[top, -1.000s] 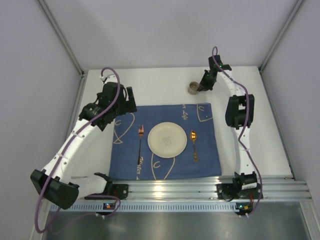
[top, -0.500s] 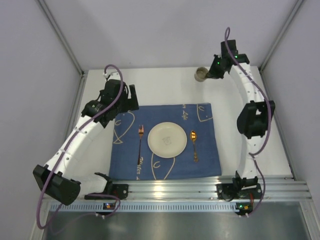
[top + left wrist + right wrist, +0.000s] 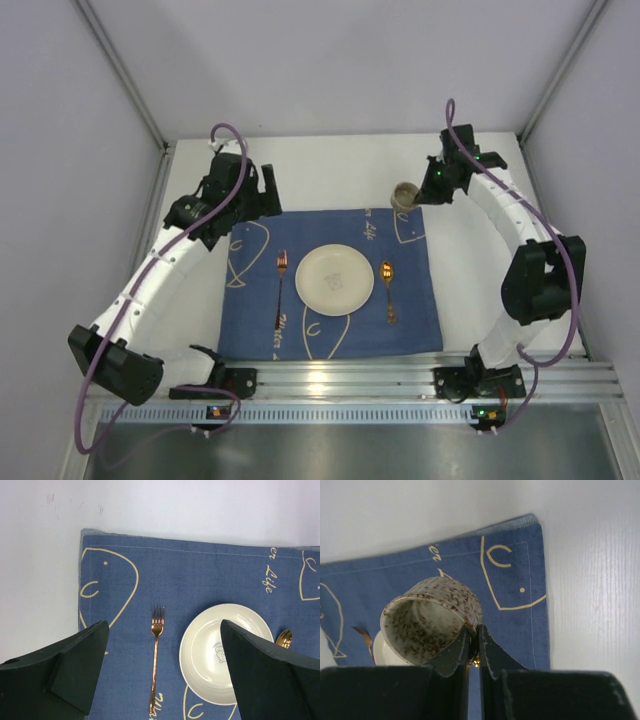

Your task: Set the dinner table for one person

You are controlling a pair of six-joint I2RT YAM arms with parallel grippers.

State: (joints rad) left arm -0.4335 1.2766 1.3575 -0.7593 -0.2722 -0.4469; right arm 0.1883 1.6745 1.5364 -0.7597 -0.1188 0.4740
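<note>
One speckled cup [image 3: 427, 617] hangs pinched by its rim in the right gripper [image 3: 472, 640], one o'clock off the plate [image 3: 334, 277], over the mat [image 3: 420, 310] on the dinner table [image 3: 330, 170]. The left gripper [image 3: 163, 627] is spread. Best to lower it level, then release.

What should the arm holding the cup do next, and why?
Probably lower the cup onto the far right corner of the cloth, beyond the spoon, then let go: the right gripper pinches its rim, holding it tilted over that corner.

Right claw [image 3: 422, 191] moved speckled cup [image 3: 404, 194] nearer, now over cloth [image 3: 250, 300] far right corner.
</note>
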